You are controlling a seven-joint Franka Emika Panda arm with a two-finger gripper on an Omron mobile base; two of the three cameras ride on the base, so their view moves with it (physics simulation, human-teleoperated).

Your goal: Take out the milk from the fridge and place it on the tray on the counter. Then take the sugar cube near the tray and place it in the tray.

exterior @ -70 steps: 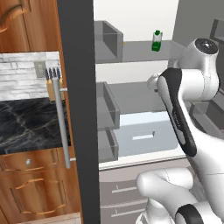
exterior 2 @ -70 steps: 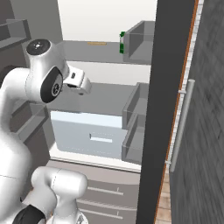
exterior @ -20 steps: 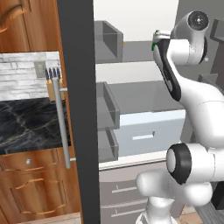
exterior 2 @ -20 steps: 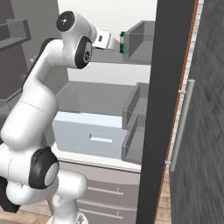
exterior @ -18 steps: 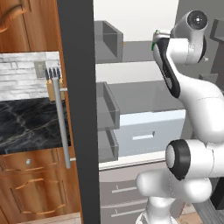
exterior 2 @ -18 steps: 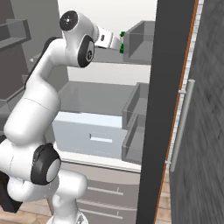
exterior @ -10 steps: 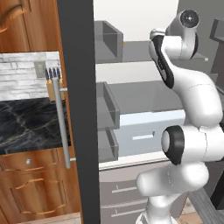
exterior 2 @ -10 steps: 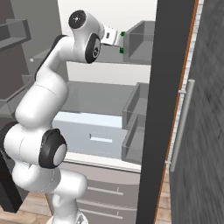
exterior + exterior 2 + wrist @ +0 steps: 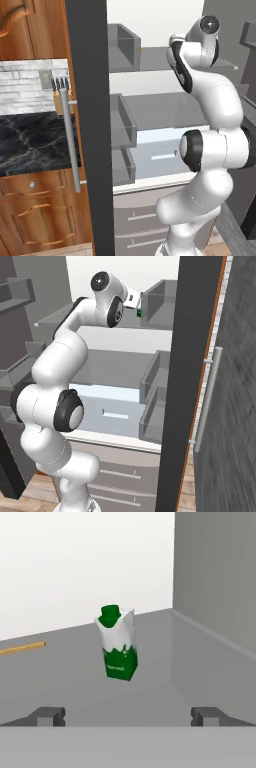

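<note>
arm raised and stretched into fridge (image 9: 150, 107), tool (image 9: 128, 714) nearer milk (image 9: 117, 643)

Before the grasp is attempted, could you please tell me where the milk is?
In the hand view the milk stands upright on the fridge's upper shelf, ahead of the open gripper, left of the grey side wall.

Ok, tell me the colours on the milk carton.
Green cap and lower body, white upper part; the milk carton shows best in the hand view.

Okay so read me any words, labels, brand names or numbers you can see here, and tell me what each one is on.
Milk carton: a small pale mark sits low on its green front, too small and blurred to read.
Nothing else carries text: the fridge shelves and doors, the counter and the wall behind it are plain.
</note>
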